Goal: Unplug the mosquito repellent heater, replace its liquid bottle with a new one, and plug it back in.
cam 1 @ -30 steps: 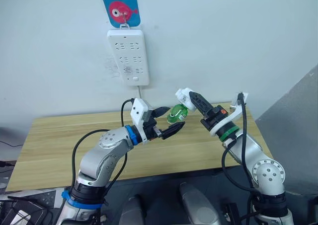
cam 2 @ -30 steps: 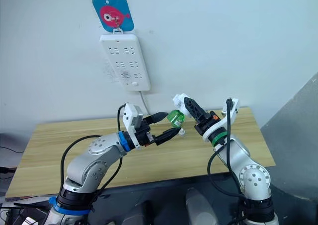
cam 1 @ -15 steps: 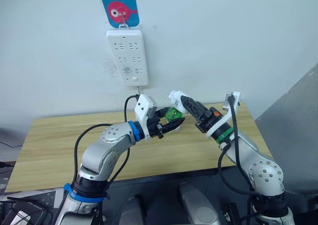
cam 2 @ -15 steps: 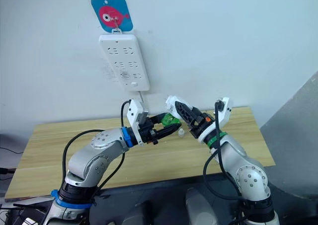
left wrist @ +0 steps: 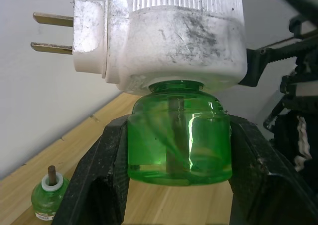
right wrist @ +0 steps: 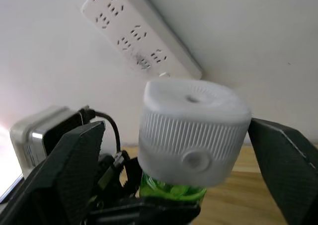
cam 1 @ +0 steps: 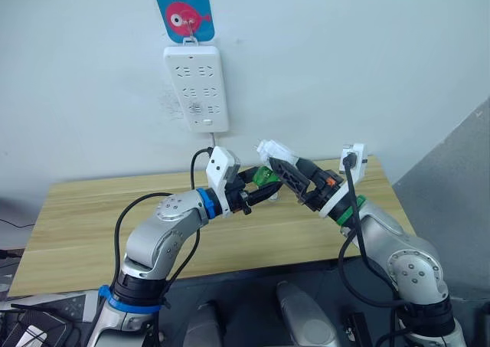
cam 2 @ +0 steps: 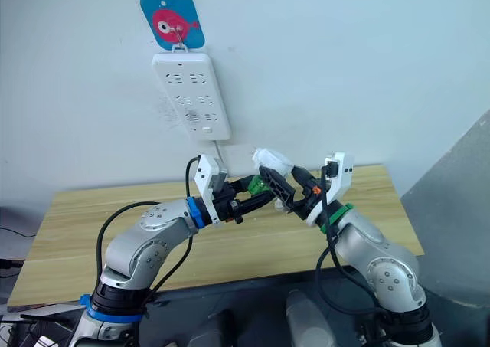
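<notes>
Green glass of the liquid bottle [left wrist: 179, 135] sits between the left gripper's [left wrist: 180, 150] black jaws, which are closed on its sides. Directly above it, joined at the neck, is the white mosquito repellent heater [left wrist: 174, 41], held in mid-air over the desk [cam 1: 92, 217] by the right gripper [cam 1: 285, 172], whose jaws clamp its ribbed body. Bottle and heater share one long axis, running from one gripper to the other; unscrewing likely turns about this line. Its two prongs [left wrist: 52, 34] point sideways, free of the power strip [cam 1: 197, 86] on the wall. A second bottle [left wrist: 48, 197] stands on the desk beyond.
</notes>
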You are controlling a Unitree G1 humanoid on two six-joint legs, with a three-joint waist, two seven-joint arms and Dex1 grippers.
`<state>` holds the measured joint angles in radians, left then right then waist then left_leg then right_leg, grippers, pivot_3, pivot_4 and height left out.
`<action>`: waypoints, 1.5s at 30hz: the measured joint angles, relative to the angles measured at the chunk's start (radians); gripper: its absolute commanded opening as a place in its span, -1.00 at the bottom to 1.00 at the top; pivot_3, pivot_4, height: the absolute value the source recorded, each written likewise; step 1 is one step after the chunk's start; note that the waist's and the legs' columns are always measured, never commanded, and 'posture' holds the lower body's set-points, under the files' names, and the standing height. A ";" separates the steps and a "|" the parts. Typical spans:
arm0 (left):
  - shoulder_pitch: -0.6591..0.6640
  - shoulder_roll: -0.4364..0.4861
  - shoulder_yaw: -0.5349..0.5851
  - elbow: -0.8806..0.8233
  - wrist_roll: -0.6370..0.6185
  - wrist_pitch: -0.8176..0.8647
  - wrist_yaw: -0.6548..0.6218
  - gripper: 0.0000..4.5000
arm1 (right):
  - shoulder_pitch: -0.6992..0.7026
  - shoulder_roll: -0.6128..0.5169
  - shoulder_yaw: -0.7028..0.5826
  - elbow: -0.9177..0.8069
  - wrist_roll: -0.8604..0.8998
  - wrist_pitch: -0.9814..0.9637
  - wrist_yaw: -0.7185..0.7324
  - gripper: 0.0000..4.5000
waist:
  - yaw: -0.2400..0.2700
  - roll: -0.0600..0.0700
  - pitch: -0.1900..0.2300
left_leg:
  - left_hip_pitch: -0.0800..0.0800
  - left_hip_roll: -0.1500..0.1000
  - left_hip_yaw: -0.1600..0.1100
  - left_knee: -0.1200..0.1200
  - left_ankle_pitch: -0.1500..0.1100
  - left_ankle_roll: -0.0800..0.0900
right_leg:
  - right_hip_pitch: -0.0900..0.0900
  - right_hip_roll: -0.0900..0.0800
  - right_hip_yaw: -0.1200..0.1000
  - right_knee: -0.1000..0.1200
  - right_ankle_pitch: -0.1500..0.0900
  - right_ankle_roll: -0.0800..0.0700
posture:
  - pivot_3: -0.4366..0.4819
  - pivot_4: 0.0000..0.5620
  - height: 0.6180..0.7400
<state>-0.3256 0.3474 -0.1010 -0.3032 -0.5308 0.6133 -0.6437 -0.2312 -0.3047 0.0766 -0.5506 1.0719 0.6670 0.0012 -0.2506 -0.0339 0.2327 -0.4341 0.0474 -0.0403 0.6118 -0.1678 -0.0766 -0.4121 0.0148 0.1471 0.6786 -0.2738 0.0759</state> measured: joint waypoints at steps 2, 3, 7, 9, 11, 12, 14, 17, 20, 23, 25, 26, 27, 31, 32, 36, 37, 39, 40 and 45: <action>0.013 -0.002 0.009 0.000 -0.012 -0.010 -0.009 0.01 | 0.000 0.011 0.000 0.000 0.000 0.002 0.007 1.00 | 0.000 0.000 0.000 | 0.000 0.000 0.000 0.000 0.000 0.000 | 0.000 0.000 0.000 0.000 0.000 0.000 | -0.64 -0.33 0.88; 0.017 -0.003 0.016 0.000 -0.019 -0.011 -0.015 0.01 | -0.001 0.016 0.000 0.000 0.001 0.002 0.014 1.00 | -0.001 0.000 0.000 | 0.000 0.000 0.000 0.000 0.000 0.000 | 0.000 0.000 0.000 0.000 0.000 0.000 | -0.64 -0.33 0.88; 0.044 -0.017 0.039 -0.001 -0.054 -0.028 -0.046 0.01 | -0.026 0.033 -0.005 0.000 0.003 0.009 0.020 1.00 | -0.002 0.000 0.000 | 0.000 0.000 0.000 0.000 0.000 0.000 | 0.000 0.000 0.000 0.000 0.000 0.000 | -0.64 -0.34 0.88; 0.053 -0.019 0.039 -0.001 -0.060 -0.038 -0.063 0.01 | -0.032 0.040 -0.010 0.001 0.003 0.011 0.023 1.00 | -0.002 0.000 0.000 | 0.000 0.000 0.000 0.000 0.000 0.000 | 0.000 0.000 0.000 0.000 0.000 0.000 | -0.65 -0.35 0.88; 0.060 -0.019 0.038 -0.001 -0.068 -0.042 -0.084 0.01 | -0.036 0.046 -0.017 0.005 0.005 0.015 0.035 1.00 | -0.002 0.000 0.000 | 0.000 0.000 0.000 0.000 0.000 0.000 | 0.000 0.000 0.000 0.000 0.000 0.000 | -0.65 -0.36 0.88; 0.063 -0.019 0.037 -0.001 -0.075 -0.044 -0.093 0.01 | -0.038 0.049 -0.018 0.008 0.007 0.017 0.041 1.00 | -0.002 0.000 0.000 | 0.000 0.000 0.000 0.000 0.000 0.000 | 0.000 0.000 0.000 0.000 0.000 0.000 | -0.65 -0.36 0.88; 0.072 -0.019 0.031 -0.003 -0.077 -0.055 -0.103 0.01 | -0.040 0.049 -0.020 0.011 0.008 0.021 0.053 1.00 | -0.002 0.000 0.000 | 0.000 0.000 0.000 0.000 0.000 0.000 | 0.000 0.000 0.000 0.000 0.000 0.000 | -0.65 -0.36 0.88; 0.081 -0.019 0.029 -0.002 -0.073 -0.072 -0.106 0.01 | -0.044 0.049 -0.027 0.017 0.013 0.035 0.068 1.00 | -0.002 0.000 0.000 | 0.000 0.000 0.000 0.000 0.000 0.000 | 0.000 0.000 0.000 0.000 0.000 0.000 | -0.65 -0.36 0.88; 0.081 -0.020 0.029 -0.002 -0.070 -0.091 -0.109 0.01 | -0.055 0.050 -0.043 0.018 0.034 0.048 0.074 0.93 | -0.002 0.000 0.000 | 0.000 0.000 0.000 0.000 0.000 0.000 | 0.000 0.000 0.000 0.000 0.000 0.000 | -0.65 -0.35 0.88; 0.081 -0.021 0.026 -0.002 -0.067 -0.103 -0.112 0.01 | -0.055 0.051 -0.055 0.020 0.047 0.062 0.076 0.62 | -0.002 0.000 0.000 | 0.000 0.000 0.000 0.000 0.000 0.000 | 0.000 0.000 0.000 0.000 0.000 0.000 | -0.64 -0.35 0.88; 0.082 -0.021 0.020 0.001 -0.059 -0.114 -0.114 0.01 | -0.055 0.049 -0.059 0.025 0.051 0.069 0.076 0.34 | -0.002 0.000 0.000 | 0.000 0.000 0.000 0.000 0.000 0.000 | 0.000 0.000 0.000 0.000 0.000 0.000 | -0.64 -0.34 0.88; 0.083 -0.022 0.020 0.001 -0.059 -0.117 -0.113 0.01 | -0.055 0.049 -0.062 0.025 0.052 0.072 0.076 0.34 | -0.002 0.000 0.000 | 0.000 0.000 0.000 0.000 0.000 0.000 | 0.000 0.000 0.000 0.000 0.000 0.000 | -0.64 -0.34 0.88; 0.083 -0.024 0.018 0.003 -0.058 -0.118 -0.113 0.01 | -0.056 0.048 -0.065 0.025 0.053 0.077 0.077 0.34 | -0.002 0.000 0.000 | 0.000 0.000 0.000 0.000 0.000 0.000 | 0.000 0.000 0.000 0.000 0.000 0.000 | -0.64 -0.34 0.88; 0.082 -0.033 0.013 0.011 -0.056 -0.120 -0.113 0.01 | -0.056 0.041 -0.069 0.025 0.054 0.090 0.079 0.34 | -0.002 0.000 0.000 | 0.000 0.000 0.000 0.000 0.000 0.000 | 0.000 0.000 0.000 0.000 0.000 0.000 | -0.64 -0.33 0.88; 0.082 -0.034 0.011 0.015 -0.056 -0.121 -0.113 0.01 | -0.056 0.037 -0.071 0.025 0.054 0.094 0.080 0.34 | -0.002 0.000 0.000 | 0.000 0.000 0.000 0.000 0.000 0.000 | 0.000 0.000 0.000 0.000 0.000 0.000 | -0.64 -0.33 0.88; 0.082 -0.036 0.007 0.018 -0.056 -0.121 -0.114 0.01 | -0.056 0.032 -0.074 0.025 0.053 0.098 0.089 0.50 | -0.002 0.000 0.000 | 0.000 0.000 0.000 0.000 0.000 0.000 | 0.000 0.000 0.000 0.000 0.000 0.000 | -0.64 -0.33 0.88; 0.082 -0.036 0.007 0.018 -0.057 -0.122 -0.114 0.01 | -0.056 0.035 -0.075 0.025 0.053 0.097 0.090 0.68 | -0.002 0.000 0.000 | 0.000 0.000 0.000 0.000 0.000 0.000 | 0.000 0.000 0.000 0.000 0.000 0.000 | -0.64 -0.33 0.88; 0.082 -0.036 0.007 0.021 -0.056 -0.120 -0.111 0.01 | -0.056 0.037 -0.074 0.025 0.053 0.098 0.100 0.96 | -0.002 0.000 0.000 | 0.000 0.000 0.000 0.000 0.000 0.000 | 0.000 0.000 0.000 0.000 0.000 0.000 | -0.64 -0.32 0.88; 0.082 -0.036 0.007 0.022 -0.055 -0.119 -0.110 0.01 | -0.056 0.038 -0.073 0.025 0.053 0.101 0.103 0.98 | -0.002 0.000 0.000 | 0.000 0.000 0.000 0.000 0.000 0.000 | 0.000 0.000 0.000 0.000 0.000 0.000 | -0.64 -0.32 0.88; 0.082 -0.030 0.007 0.022 -0.052 -0.121 -0.112 0.01 | -0.062 0.037 -0.074 0.025 0.053 0.113 0.104 1.00 | -0.002 0.000 0.000 | 0.000 0.000 0.000 0.000 0.000 0.000 | 0.000 0.000 0.000 0.000 0.000 0.000 | -0.64 -0.32 0.88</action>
<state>-0.2440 0.3173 -0.0938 -0.2817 -0.5831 0.4923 -0.7558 -0.2932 -0.2680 0.0022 -0.5259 1.1254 0.7801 0.1049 -0.2528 -0.0340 0.2326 -0.4341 0.0474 -0.0402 0.6119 -0.1678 -0.0766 -0.4121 0.0148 0.1471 0.6787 -0.2738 0.0760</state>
